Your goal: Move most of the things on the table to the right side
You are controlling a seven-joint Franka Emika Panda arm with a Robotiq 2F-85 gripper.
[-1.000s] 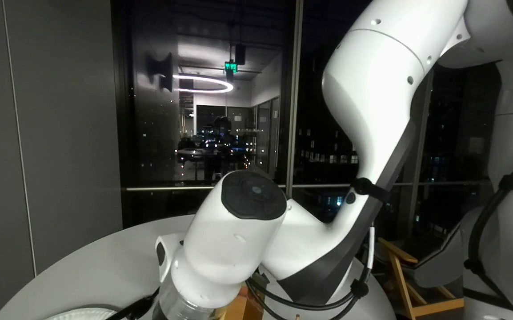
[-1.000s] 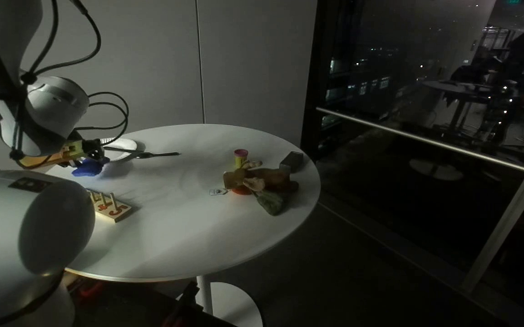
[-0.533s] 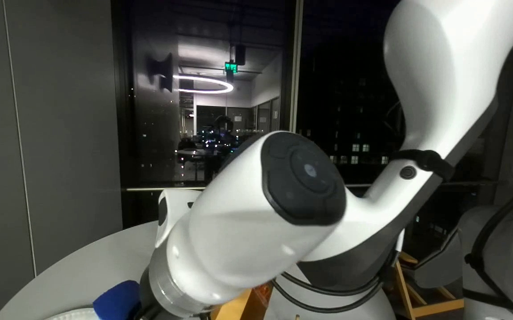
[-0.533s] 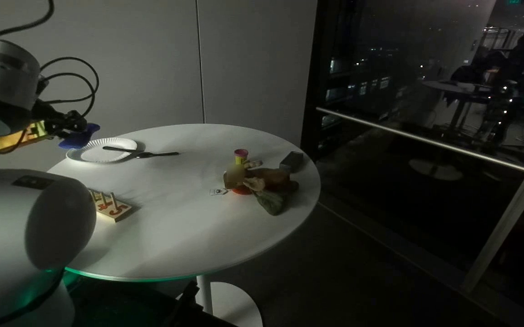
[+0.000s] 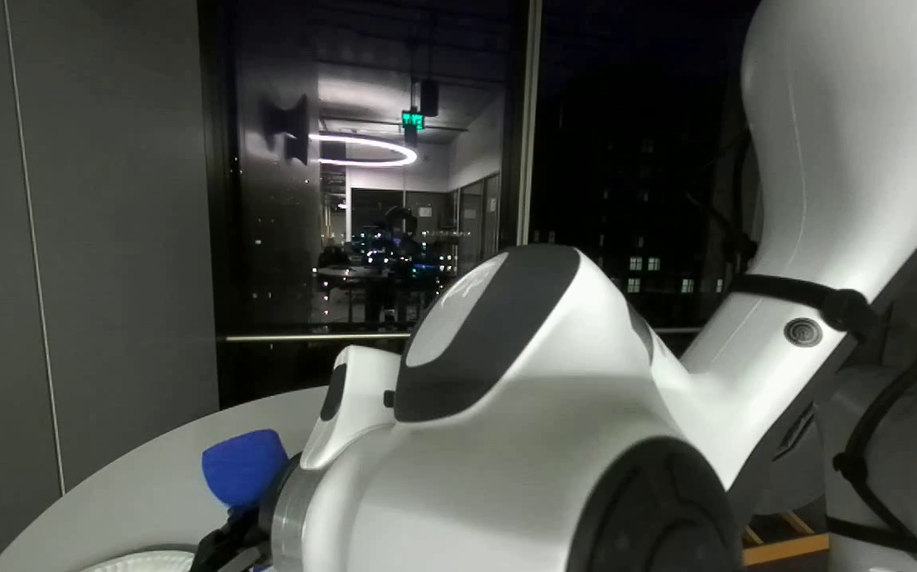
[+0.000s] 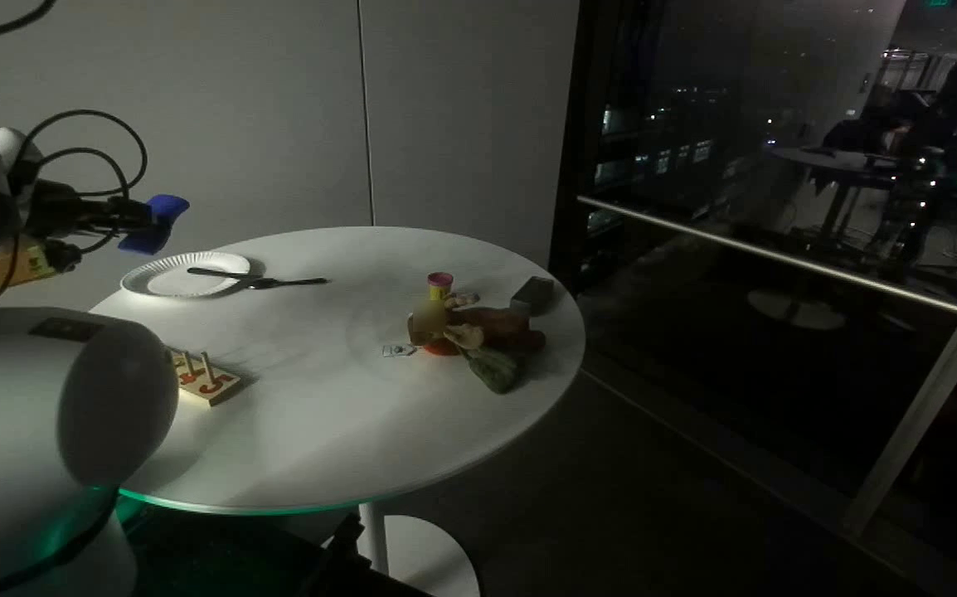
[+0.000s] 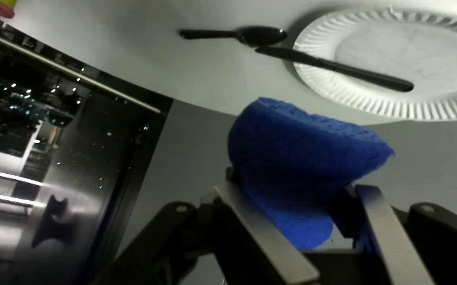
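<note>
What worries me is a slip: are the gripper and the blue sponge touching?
Touching. The wrist view shows the gripper pinching the blue sponge: its fingers press in from both sides, and the sponge bows between them.

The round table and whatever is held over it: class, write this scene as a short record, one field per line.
Surface: round white table
End effector: gripping a blue sponge, clear of the table
Plate area: paper plate, black knife partly across its rim, black spoon nearby
Away from plate: brown toy, yellow tub, dark box
Number board: partly hidden in an exterior view
</note>
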